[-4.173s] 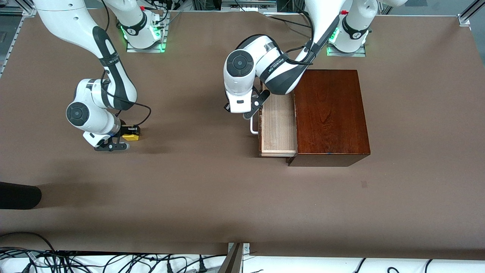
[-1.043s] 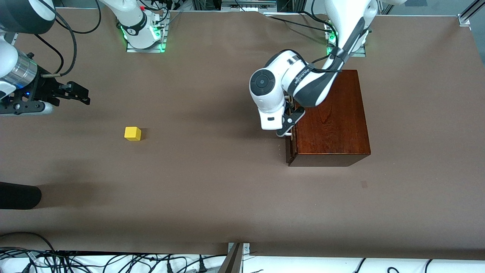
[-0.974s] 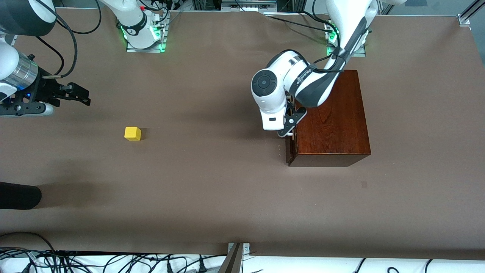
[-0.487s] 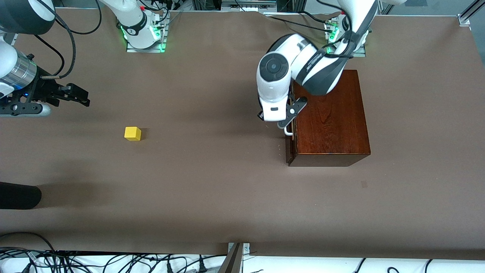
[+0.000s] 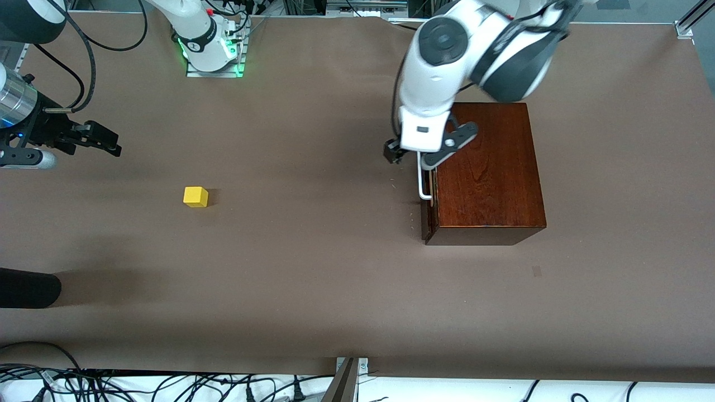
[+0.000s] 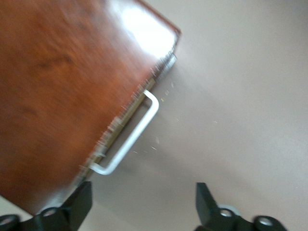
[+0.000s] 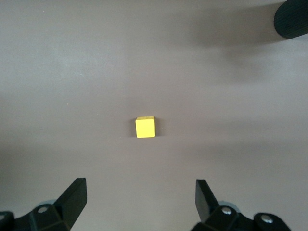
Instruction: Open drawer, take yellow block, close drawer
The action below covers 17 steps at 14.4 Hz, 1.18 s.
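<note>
Item 1, the drawer (image 5: 429, 204): you are looking at it pushed fully into the glossy dark-brown box (image 5: 486, 170), its dark front lying flush with the box face that is turned toward the right arm's end of the table. Its white loop handle (image 5: 423, 181) is standing out from that front, with nothing touching it.

Item 2, the left gripper (image 5: 427, 156): you are seeing it hanging in the air over the handle and the box edge, fingers spread apart and holding nothing. In the left wrist view the two dark fingertips (image 6: 79, 204) are sitting wide of each other, with the handle (image 6: 130, 139) showing between and above them.

Item 3, the yellow block (image 5: 195, 196): it is sitting alone on the brown table (image 5: 313, 279), well apart from the box, toward the right arm's end.

Item 4, the right gripper (image 5: 106, 142): it is waiting up in the air at the table's edge, fingers spread and empty. In the right wrist view the block (image 7: 145, 127) is lying on the table between the lines of the two fingers (image 7: 72, 197).

Item 5, a black rounded object (image 5: 28, 287): it is resting at the table edge, nearer to the front camera than the block.
</note>
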{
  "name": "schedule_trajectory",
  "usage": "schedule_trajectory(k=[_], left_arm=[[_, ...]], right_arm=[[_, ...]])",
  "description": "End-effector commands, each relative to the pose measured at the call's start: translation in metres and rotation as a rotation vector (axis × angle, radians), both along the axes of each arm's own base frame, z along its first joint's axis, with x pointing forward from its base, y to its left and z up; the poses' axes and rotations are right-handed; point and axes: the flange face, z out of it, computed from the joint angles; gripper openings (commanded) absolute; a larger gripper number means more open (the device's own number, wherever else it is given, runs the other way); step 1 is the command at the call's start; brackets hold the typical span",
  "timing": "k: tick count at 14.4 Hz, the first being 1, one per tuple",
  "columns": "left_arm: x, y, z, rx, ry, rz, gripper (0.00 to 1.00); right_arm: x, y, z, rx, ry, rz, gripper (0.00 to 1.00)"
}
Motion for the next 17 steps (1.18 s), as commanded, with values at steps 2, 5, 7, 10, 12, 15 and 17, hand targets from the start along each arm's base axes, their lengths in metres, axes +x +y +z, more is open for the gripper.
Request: schedule_trajectory(k=[2,5,7,10,12,15,17], left_arm=[[-0.007,0.068,0.050,0.000,0.050,-0.143,1.00],[-0.007,0.125,0.078,0.015,0.061,-0.243,1.00],[-0.005,0.170,0.092,0.012,0.046,-0.321,1.00],[-0.005,0.236,0.105,-0.004,0.054,-0.411,1.00],[-0.006,0.277,0.105,-0.022,0.057,-0.480,1.00],[-0.006,0.314,0.098,-0.042,0.062,-0.553,1.00],[-0.007,0.327,0.095,-0.044,0.036,-0.578,1.00]], right_arm=[[-0.003,0.001,0.008,-0.005,0.008,0.063,1.00],[-0.003,0.002,0.010,0.001,0.005,0.065,1.00],[-0.003,0.001,0.008,0.000,0.008,0.035,1.00],[-0.004,0.002,0.013,-0.005,-0.001,0.056,1.00],[-0.004,0.004,0.017,0.000,-0.009,0.047,1.00],[-0.001,0.005,0.014,-0.010,-0.007,0.045,1.00],[-0.001,0.008,0.015,-0.010,-0.009,0.049,1.00]])
